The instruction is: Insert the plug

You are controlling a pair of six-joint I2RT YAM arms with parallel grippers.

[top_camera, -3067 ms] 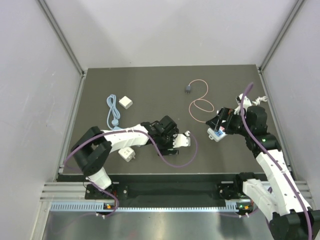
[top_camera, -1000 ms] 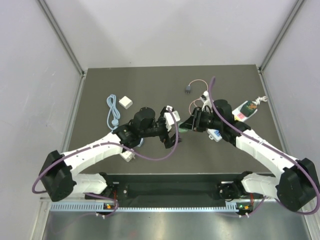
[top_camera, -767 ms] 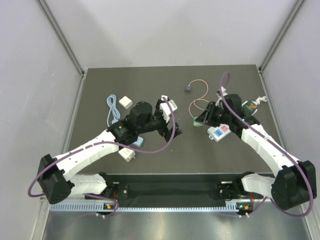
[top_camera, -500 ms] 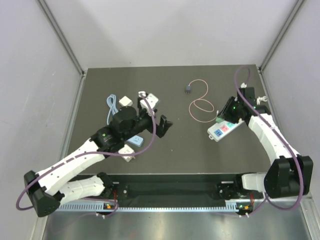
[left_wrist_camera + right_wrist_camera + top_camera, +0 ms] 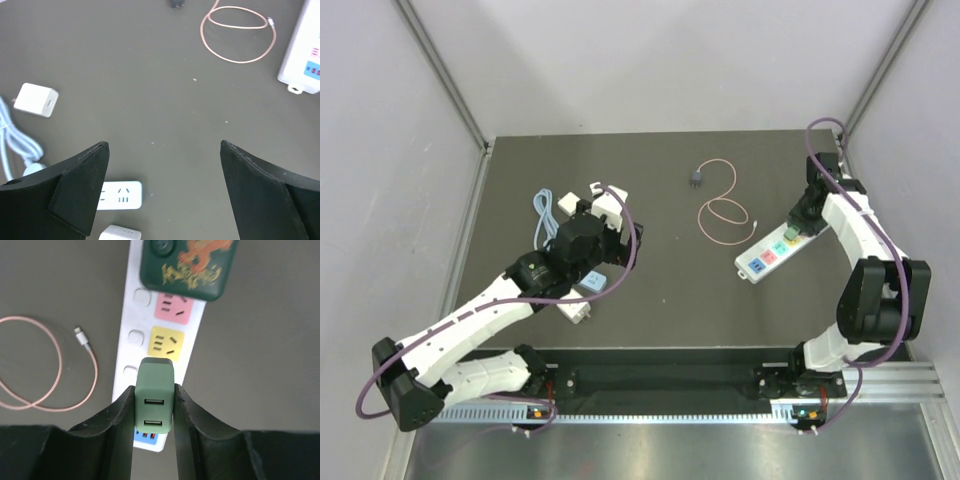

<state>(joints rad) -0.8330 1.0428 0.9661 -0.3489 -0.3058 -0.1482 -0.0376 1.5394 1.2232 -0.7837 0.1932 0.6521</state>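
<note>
The plug, a small dark grey head on a thin pink looping cable, lies loose on the dark table; nothing grips it. Its cable and white tip show in the right wrist view. My right gripper is shut on a pale green two-port USB charger block, held just above the white power strip. From above, that gripper hangs over the strip's far end. My left gripper stands wide open with nothing in it, hovering at the table's left.
A dark green block with a dragon print sits in the strip's far socket. On the left lie a white cube adapter, a light-blue cable, a small white socket block and another white piece.
My right arm has swung from the table's middle to the far right, bringing the green block over the strip. My left arm has drawn back to the left, still open.
</note>
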